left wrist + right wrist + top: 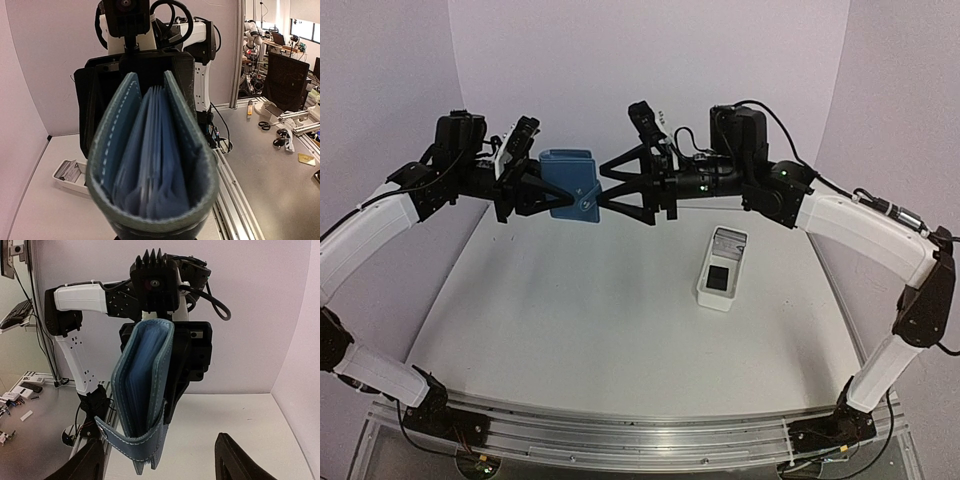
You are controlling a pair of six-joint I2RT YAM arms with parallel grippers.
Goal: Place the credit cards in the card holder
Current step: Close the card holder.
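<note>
The blue card holder [568,180] hangs in the air over the back of the table, with my left gripper [546,190] shut on its left edge. In the left wrist view the card holder [150,160] gapes open and fills the frame, showing lighter blue slots and hiding my left jaws. My right gripper [601,188] is open, its tips either side of the holder's right edge near the snap tab [588,201]. In the right wrist view the tab [107,432] dangles between my open right fingers [85,462]. Credit cards, one pale [729,242] and one dark [719,278], lie in the tray.
A long white tray [704,287] sits on the table right of centre, below my right arm; it also shows in the left wrist view as the tray [62,181]. Purple walls close the back and sides. A metal rail [620,430] runs along the near edge.
</note>
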